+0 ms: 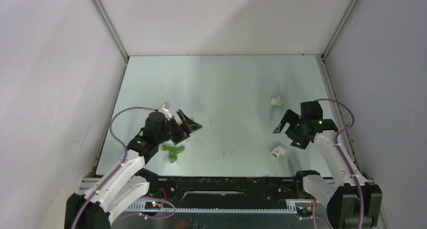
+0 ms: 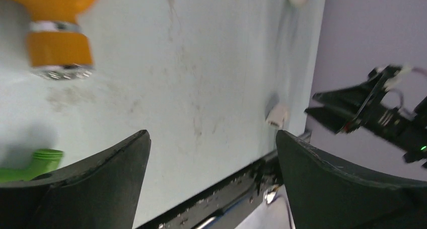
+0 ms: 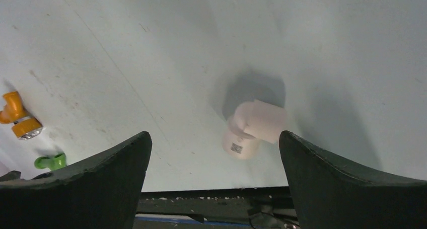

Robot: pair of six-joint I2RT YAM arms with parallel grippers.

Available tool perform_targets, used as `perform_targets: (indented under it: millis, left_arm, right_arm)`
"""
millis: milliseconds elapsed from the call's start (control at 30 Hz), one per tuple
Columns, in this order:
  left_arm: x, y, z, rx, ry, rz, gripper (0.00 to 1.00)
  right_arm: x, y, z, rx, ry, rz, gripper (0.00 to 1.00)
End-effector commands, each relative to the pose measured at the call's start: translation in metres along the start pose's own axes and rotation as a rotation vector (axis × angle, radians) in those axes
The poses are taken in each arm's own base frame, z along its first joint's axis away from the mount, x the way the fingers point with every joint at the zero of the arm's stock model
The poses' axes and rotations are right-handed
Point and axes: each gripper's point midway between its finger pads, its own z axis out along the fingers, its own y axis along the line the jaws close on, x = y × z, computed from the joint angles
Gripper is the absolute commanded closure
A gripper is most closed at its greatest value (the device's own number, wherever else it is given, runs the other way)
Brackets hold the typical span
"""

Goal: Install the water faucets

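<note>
Orange faucet (image 2: 59, 43) and green faucet (image 1: 173, 149) lie beside the spread left pincer (image 2: 211, 134).

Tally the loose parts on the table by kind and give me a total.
Orange faucet: 1
Green faucet: 1
White elbow fittings: 2
Total: 4
</note>
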Motion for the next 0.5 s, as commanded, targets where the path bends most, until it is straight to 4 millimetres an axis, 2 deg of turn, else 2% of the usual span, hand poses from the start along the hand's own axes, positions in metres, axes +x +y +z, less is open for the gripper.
perform_targets:
  millis: [0,233,467]
  left_arm:
    - [0.018,-0.035,0.011,0.053,0.067,0.099,0.01]
    - [0.067,-0.046,0.031,0.019,0.207,0.204,0.03]
    - [0.085,-0.057,0.035,0.029,0.237,0.25,0.03]
  right_arm:
    - [0.003,-0.018,-0.022,0.079,-0.006,-0.04,0.01]
    - [0.007,-0.022,-0.032,0.075,-0.016,-0.015,0.01]
    - [0.015,-0.028,-0.031,0.116,0.024,0.028,0.02]
